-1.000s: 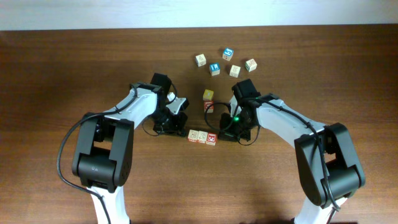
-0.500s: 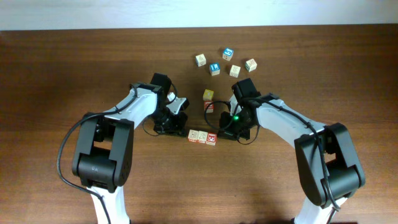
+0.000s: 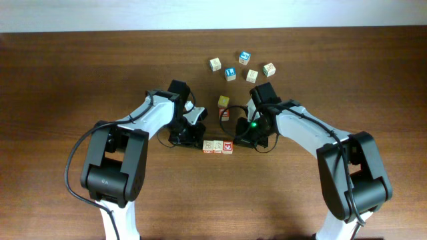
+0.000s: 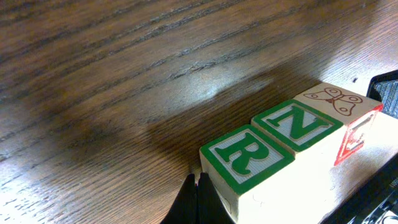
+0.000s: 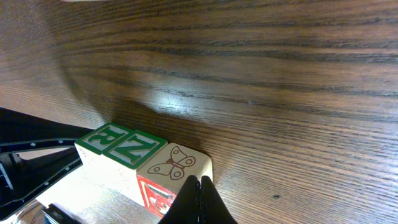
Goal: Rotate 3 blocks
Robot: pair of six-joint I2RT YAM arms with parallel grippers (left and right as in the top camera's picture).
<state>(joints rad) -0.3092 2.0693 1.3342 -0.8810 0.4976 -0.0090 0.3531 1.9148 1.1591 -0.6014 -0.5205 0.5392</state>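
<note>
the three blocks lie side by side, touching, in a short left-to-right row at the middle of the bench. from the left they are the r block, the n block and the butterfly block, which has a red side face. the yellow cube and the loose cubes beyond it sit on the far side, apart from the row. the left gripper has its fingers pressed together with nothing between them, its tip at the left end of the r block and seemingly touching it. the right gripper is likewise drawn together and empty, its tip against the outer corner of the butterfly block at the right end. so the row looks bracketed from both ends, and the step in hand appears to be turning the three as one piece on the bench, by pushing and not by lifting. the next move likely calls for opposed nudges, one end toward the far side and the other toward the near side, kept even so the blocks stay flush. a push that is too quick or off-centre could split the row or slide a fingertip past a corner.
</note>
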